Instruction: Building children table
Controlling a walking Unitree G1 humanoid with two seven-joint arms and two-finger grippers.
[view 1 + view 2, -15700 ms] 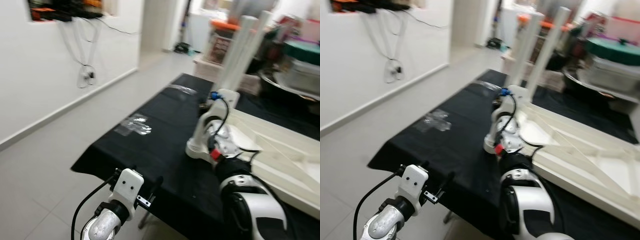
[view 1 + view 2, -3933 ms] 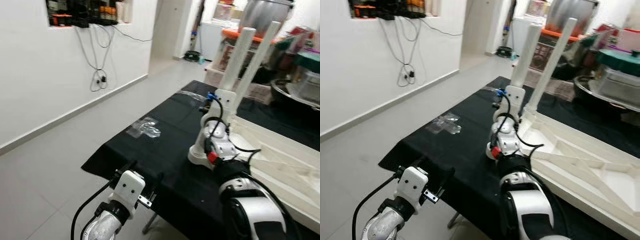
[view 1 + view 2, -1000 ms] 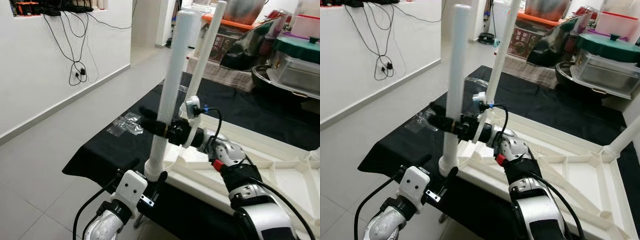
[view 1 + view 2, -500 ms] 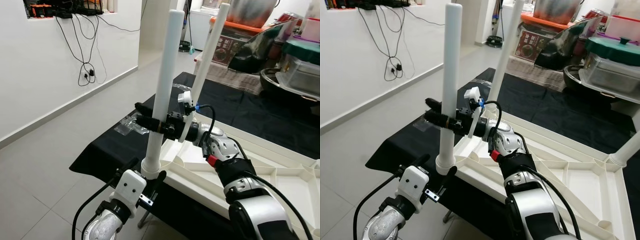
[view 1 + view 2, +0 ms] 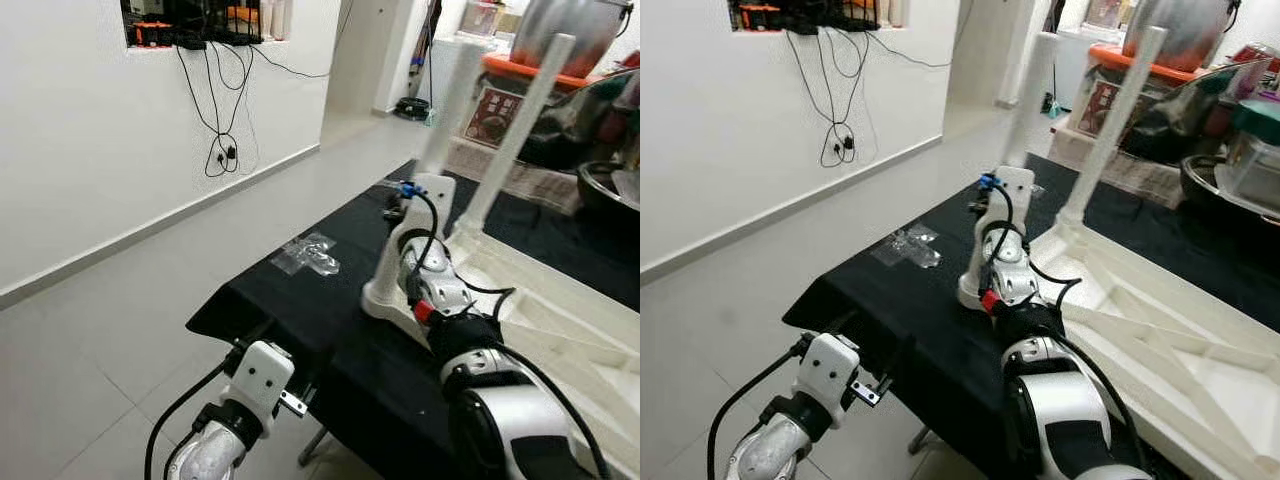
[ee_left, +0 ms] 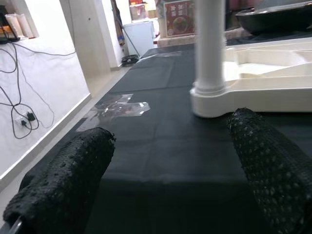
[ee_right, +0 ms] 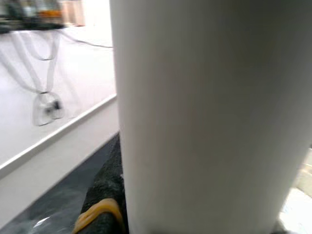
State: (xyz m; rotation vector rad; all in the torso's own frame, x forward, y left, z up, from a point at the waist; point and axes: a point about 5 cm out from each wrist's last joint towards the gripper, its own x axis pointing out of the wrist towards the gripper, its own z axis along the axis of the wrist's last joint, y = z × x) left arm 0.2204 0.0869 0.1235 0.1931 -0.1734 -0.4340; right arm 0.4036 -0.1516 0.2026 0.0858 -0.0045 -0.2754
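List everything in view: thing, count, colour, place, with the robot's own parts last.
Table top: one, white, upside down on the black-covered table, ribbed underside up.
Table legs: two in view, white, standing upright from the table top's corners.
Black cover: one, black, draped over the work table.
Clear plastic wrap: two pieces, transparent, lying on the black cover near its edge.
Cables: several, black, hanging down the white wall.
Storage clutter: several bins and pots, mixed colours, behind the table.
Left pincer: black fingers open, low before the table's edge.
Right pincer: black, against the near table leg.
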